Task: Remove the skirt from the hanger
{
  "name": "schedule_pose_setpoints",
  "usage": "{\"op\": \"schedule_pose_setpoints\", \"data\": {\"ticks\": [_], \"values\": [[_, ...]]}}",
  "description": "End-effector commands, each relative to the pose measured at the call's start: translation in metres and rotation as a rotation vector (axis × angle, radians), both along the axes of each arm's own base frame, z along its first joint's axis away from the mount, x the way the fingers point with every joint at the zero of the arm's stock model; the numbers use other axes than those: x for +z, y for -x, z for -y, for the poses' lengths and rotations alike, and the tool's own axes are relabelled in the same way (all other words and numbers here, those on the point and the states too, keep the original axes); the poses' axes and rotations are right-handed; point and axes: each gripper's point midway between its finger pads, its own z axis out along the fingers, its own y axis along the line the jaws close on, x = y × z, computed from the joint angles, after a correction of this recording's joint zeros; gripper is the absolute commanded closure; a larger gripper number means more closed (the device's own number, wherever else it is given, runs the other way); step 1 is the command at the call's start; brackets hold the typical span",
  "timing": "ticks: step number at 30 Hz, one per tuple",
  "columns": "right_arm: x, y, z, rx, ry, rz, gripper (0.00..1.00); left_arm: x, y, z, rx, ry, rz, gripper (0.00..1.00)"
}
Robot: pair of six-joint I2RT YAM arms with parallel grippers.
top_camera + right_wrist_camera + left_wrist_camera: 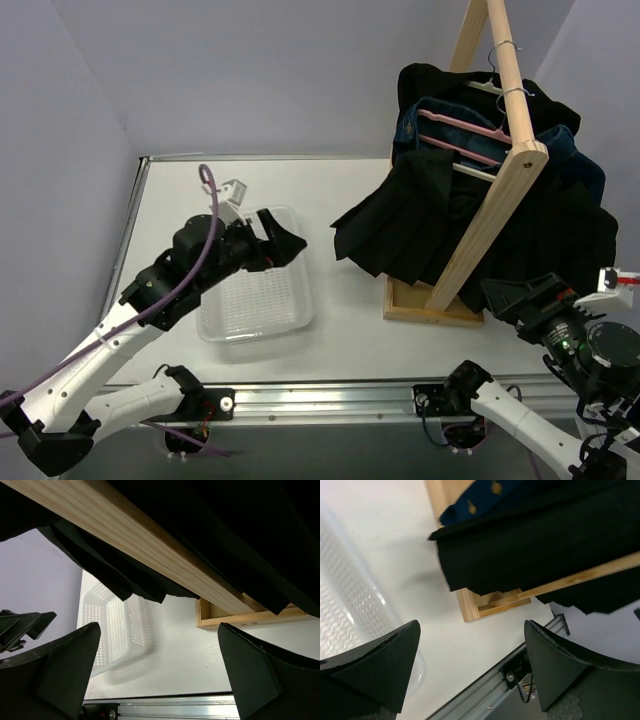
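Note:
The black pleated skirt hangs low on the wooden rack and flares out to the left. Its pale cream hanger shows as a short bar above the waist; the hook is hidden behind the rack's beam. My left gripper hovers open over the white basket, left of the skirt's hem and apart from it. The left wrist view has the skirt ahead of the open left gripper. My right gripper is open below the skirt's right side. From the right wrist, pleats hang above the empty right gripper.
The wooden rack slants up from a box base and also carries a blue denim garment, a black top and a pink hanger. A white perforated basket stands left of it. A metal rail runs along the near edge.

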Motion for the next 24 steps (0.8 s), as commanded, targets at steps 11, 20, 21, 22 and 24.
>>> {"op": "schedule_pose_setpoints", "data": {"ticks": [11, 20, 21, 22, 24], "values": [[0.025, 0.007, -0.026, 0.151, -0.051, 0.050, 0.00, 0.163, -0.007, 0.053, -0.467, 0.066, 0.697, 0.06], [0.002, 0.000, -0.002, -0.047, 0.018, -0.104, 0.00, 0.198, -0.023, 0.082, -0.760, 0.225, 0.770, 0.07], [0.001, 0.002, 0.001, -0.065, -0.010, -0.101, 0.00, 0.199, -0.022, 0.083, -0.775, 0.237, 0.777, 0.08], [0.005, 0.002, 0.000, -0.069, -0.060, -0.084, 0.00, 0.203, -0.022, 0.083, -0.787, 0.249, 0.811, 0.08], [0.006, 0.009, -0.008, 0.000, -0.113, -0.047, 0.00, 0.204, -0.015, 0.082, -0.841, 0.267, 0.821, 0.08]]}}
